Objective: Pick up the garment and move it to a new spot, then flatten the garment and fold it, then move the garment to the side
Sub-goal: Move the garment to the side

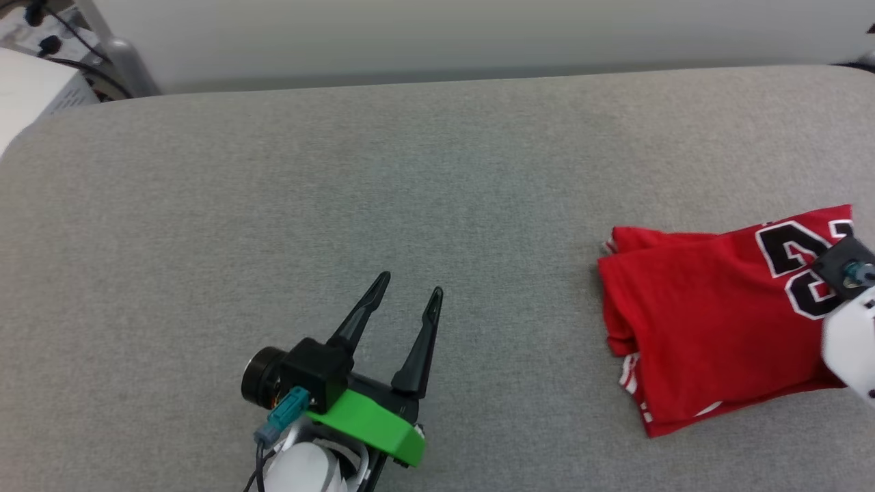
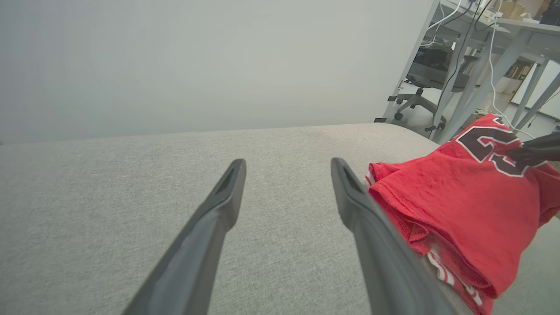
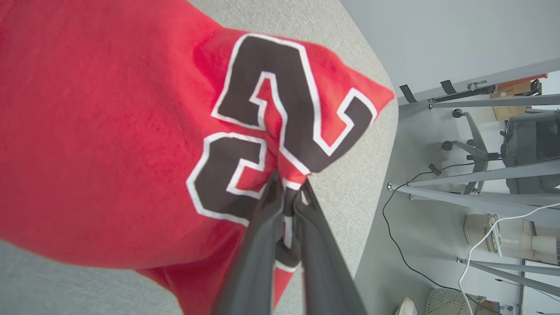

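Note:
The garment, a red jersey with dark white-outlined block characters, is held up, folded, over the right part of the grey cushioned surface. In the right wrist view my right gripper is shut, pinching a fold of the garment at the dark characters, and the cloth puckers there. In the head view the right wrist sits at the right edge over the garment. My left gripper stands open over bare fabric at lower centre, well left of the garment. Its open fingers have the garment to their right.
The cushioned surface ends close beyond the garment, with a rounded right edge. Past it stand grey table legs, an office chair and cables. A white box sits at the far left corner.

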Controlling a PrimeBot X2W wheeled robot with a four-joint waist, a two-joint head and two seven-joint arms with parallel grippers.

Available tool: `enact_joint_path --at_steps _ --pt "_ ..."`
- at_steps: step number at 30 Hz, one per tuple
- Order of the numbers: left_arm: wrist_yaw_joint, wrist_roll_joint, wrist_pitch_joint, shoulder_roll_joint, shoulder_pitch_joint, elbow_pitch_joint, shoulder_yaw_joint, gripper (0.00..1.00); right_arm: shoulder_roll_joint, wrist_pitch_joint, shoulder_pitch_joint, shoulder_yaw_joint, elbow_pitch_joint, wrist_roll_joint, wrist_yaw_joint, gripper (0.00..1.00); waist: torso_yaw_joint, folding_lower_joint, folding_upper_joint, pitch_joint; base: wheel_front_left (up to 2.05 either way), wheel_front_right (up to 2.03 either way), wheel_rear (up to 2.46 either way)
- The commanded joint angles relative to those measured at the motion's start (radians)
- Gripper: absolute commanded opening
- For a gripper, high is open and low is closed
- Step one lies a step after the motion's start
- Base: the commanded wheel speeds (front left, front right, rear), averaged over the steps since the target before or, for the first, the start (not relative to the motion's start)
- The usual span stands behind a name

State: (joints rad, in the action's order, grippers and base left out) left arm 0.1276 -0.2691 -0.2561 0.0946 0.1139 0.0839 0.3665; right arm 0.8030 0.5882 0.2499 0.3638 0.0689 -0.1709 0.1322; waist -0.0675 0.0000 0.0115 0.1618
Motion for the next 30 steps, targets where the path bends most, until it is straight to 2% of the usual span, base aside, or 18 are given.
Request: enact_joint_path --at_steps 1,3,7,13,23,30 --pt "0.003 0.013 -0.006 -0.002 0.037 -0.012 0.011 1.0 0.04 -0.025 0.032 -0.005 -0.028 -0.015 -0.002 0.0 -0.105 0.0 -0.0115 0.094 0.0 0.0 0.0" --pt "0.003 0.02 -0.006 0.004 0.062 -0.019 0.03 1.0 0.077 -0.06 0.055 -0.013 -0.067 -0.025 -0.002 0.0 -0.126 0.0 -0.0115 0.13 0.0 0.0 0.0" --pt "0.003 0.017 -0.006 0.017 0.113 -0.031 0.059 1.0 0.109 -0.133 0.102 -0.052 -0.161 -0.022 -0.002 0.0 -0.151 0.0 -0.0115 0.205 0.0 0.0 0.0" --pt "0.003 0.027 -0.006 0.056 0.19 -0.053 0.092 1.0 0.136 -0.25 0.151 -0.14 -0.363 0.014 -0.002 0.0 -0.141 0.0 -0.0115 0.313 0.0 0.0 0.0" --pt "0.003 0.052 -0.006 0.106 0.246 -0.145 0.08 1.0 0.094 -0.401 0.212 -0.417 -0.626 0.174 -0.002 0.0 -0.098 0.0 -0.0115 0.453 0.0 0.0 0.0" --pt "0.003 0.066 -0.006 0.127 0.259 -0.185 0.079 1.0 0.016 -0.478 0.275 -0.546 -0.701 0.295 -0.002 0.0 -0.079 0.0 -0.0115 0.498 0.0 0.0 0.0"
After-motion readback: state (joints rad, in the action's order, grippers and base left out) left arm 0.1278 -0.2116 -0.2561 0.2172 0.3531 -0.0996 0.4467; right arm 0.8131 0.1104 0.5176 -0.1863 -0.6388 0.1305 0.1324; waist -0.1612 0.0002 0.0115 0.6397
